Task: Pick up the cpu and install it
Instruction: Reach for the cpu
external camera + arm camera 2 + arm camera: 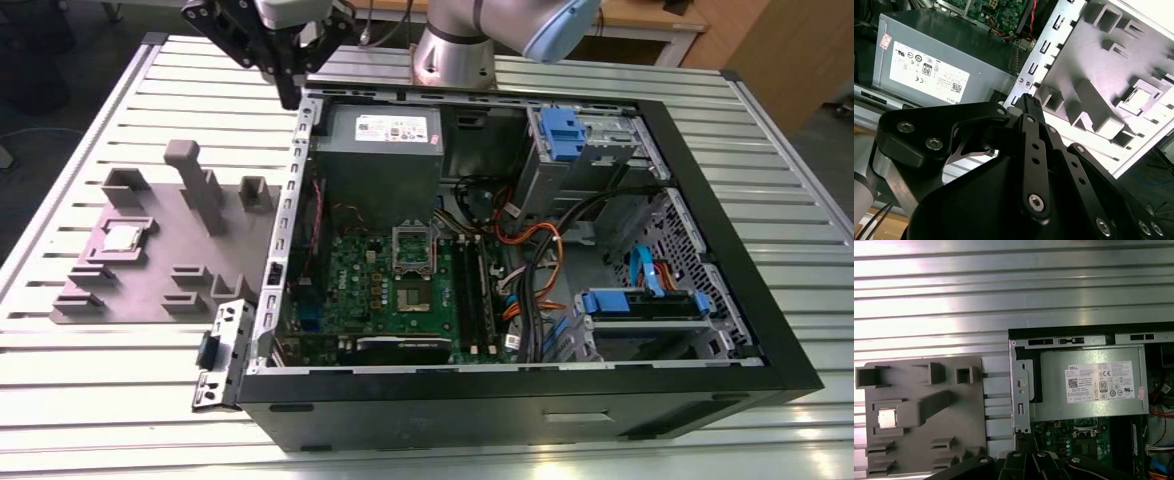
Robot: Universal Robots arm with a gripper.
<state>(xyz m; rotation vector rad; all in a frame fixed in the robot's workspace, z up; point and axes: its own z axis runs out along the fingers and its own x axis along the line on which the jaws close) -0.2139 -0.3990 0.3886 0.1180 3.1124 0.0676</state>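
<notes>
The cpu is a small silver square lying flat in a recess of the grey plastic fixture, at the exterior view's left of the open computer case. Both wrist views show the cpu resting there untouched. My gripper hangs above the case's back corner, far from the cpu, its black fingers pressed together and holding nothing. The shiny socket frame sits on the green motherboard inside the case, and also appears as the socket frame in the first wrist view.
The grey power supply fills the case's back corner just under my gripper. Tall posts rise from the fixture. Cables and blue drive bays crowd the case's right side. Slatted metal table surrounds everything.
</notes>
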